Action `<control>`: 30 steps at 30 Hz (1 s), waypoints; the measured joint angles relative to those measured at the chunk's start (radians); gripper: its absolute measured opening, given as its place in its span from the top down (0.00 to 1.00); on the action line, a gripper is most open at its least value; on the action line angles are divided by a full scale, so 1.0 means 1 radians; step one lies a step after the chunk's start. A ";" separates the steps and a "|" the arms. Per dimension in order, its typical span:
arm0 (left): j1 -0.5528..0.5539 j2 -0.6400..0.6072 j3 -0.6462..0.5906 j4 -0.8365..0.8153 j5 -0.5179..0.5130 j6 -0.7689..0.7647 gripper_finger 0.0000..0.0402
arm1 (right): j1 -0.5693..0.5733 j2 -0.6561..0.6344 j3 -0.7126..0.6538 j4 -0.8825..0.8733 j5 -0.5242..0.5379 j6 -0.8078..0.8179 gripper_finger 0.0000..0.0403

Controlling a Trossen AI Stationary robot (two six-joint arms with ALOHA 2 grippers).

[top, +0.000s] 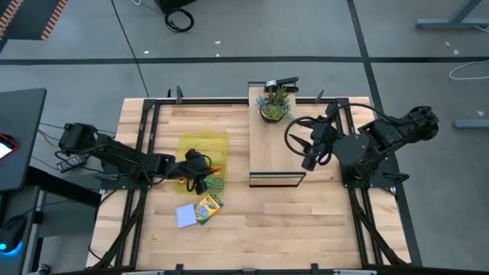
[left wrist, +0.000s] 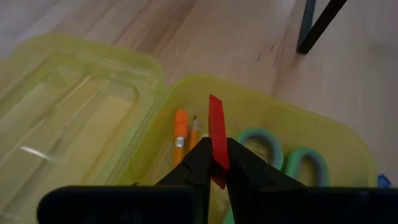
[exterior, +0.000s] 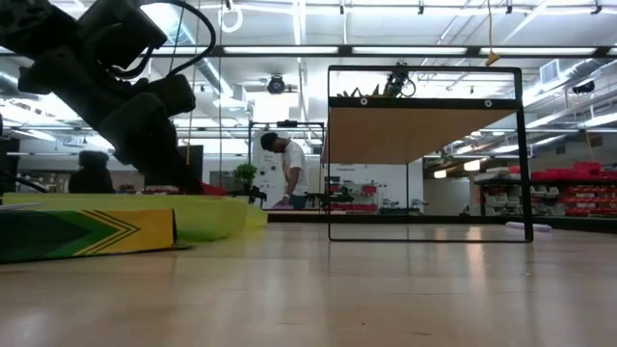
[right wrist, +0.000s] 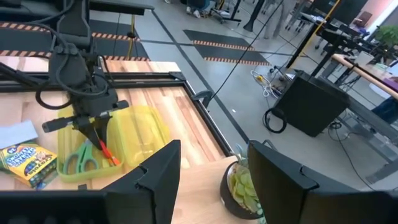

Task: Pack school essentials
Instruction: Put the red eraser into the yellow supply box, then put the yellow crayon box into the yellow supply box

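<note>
An open yellow translucent case [top: 205, 147] lies left of the table's middle, its lid [left wrist: 68, 118] flat beside its tray [left wrist: 311, 124]. In the tray lie an orange pencil [left wrist: 180, 138] and green-handled scissors [left wrist: 268, 144]. My left gripper [left wrist: 217, 163] hovers over the tray, shut on a narrow red block [left wrist: 216, 127]. A crayon box [top: 208, 207] and a pale blue notepad [top: 186, 216] lie flat on the table nearer the front edge. My right gripper [right wrist: 211, 168] waits open, raised above the wooden shelf [top: 276, 145]. My left gripper pinches the red block's near end [left wrist: 218, 169] between its two fingertips. The fingers slant down from the table's left side and lie along the block. Its free end [left wrist: 214, 102] sticks out past the fingertips over the tray; whether it touches the tray I cannot tell.
A potted green plant [top: 275, 105] stands at the far end of the raised wooden shelf, whose black frame [exterior: 424, 154] stands on the table right of the case. Bare tabletop [top: 306, 229] lies along the near edge and to the right.
</note>
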 joint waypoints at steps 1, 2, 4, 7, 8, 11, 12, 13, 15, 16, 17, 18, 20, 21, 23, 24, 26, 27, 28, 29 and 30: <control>0.000 0.007 0.000 -0.002 0.000 -0.013 0.89 | 0.000 0.000 0.000 0.000 0.000 0.000 0.52; -0.001 0.016 0.000 0.000 0.001 -0.019 0.89 | 0.000 0.000 0.000 0.000 0.000 0.002 0.52; -0.001 0.045 0.000 0.015 0.002 -0.033 0.88 | 0.000 0.000 0.000 0.000 0.000 0.003 0.52; -0.001 0.084 -0.001 0.042 0.004 -0.037 0.88 | 0.000 0.000 0.000 0.000 0.000 0.005 0.52; -0.001 0.097 0.000 0.062 0.004 -0.036 0.88 | 0.000 0.000 0.000 0.000 0.000 0.006 0.52; -0.001 0.132 0.000 0.087 0.005 -0.033 0.85 | 0.000 0.000 0.000 0.000 0.000 0.008 0.52; -0.001 0.140 0.000 0.091 0.004 -0.032 0.83 | 0.000 0.000 0.000 0.000 0.000 0.008 0.52; -0.001 0.148 0.000 0.095 0.005 -0.025 0.81 | 0.000 0.000 0.000 0.000 0.000 0.008 0.52; -0.001 0.149 0.000 0.089 0.004 -0.015 0.74 | 0.000 0.000 0.000 0.000 0.000 0.010 0.52; -0.001 0.149 0.000 0.092 0.004 -0.015 0.70 | 0.000 0.000 0.000 0.000 0.000 0.011 0.52; -0.001 0.148 0.000 0.092 0.004 -0.014 0.65 | 0.000 0.001 0.000 0.000 0.000 0.011 0.52; 0.000 0.146 0.000 0.092 0.002 -0.009 0.61 | 0.000 0.001 0.000 0.000 0.000 0.011 0.52; 0.000 0.133 0.000 0.091 -0.002 0.013 0.52 | 0.000 0.001 0.000 0.000 0.000 0.011 0.52; 0.000 0.128 0.000 0.094 -0.003 0.022 0.49 | 0.000 0.001 0.000 0.000 0.000 0.012 0.52; 0.000 0.120 0.000 0.089 -0.003 0.057 0.42 | 0.000 0.001 0.000 0.000 0.000 0.012 0.52; -0.001 0.114 0.000 0.088 -0.003 0.078 0.40 | 0.000 0.001 0.000 0.000 0.000 0.011 0.52; -0.001 0.098 0.000 0.085 -0.003 0.119 0.37 | 0.000 0.001 0.000 0.000 0.000 0.012 0.52; -0.001 0.088 0.000 0.083 -0.003 0.129 0.36 | 0.000 0.001 0.000 0.000 0.000 0.016 0.52; -0.001 0.081 0.000 0.082 -0.003 0.137 0.36 | 0.000 0.001 0.000 0.000 0.000 0.018 0.52; -0.001 0.072 0.000 0.079 0.000 0.138 0.37 | 0.000 0.001 0.000 0.000 0.000 0.019 0.52; -0.001 0.063 0.000 0.079 0.014 0.135 0.38 | 0.000 0.001 0.000 0.000 0.000 0.019 0.52</control>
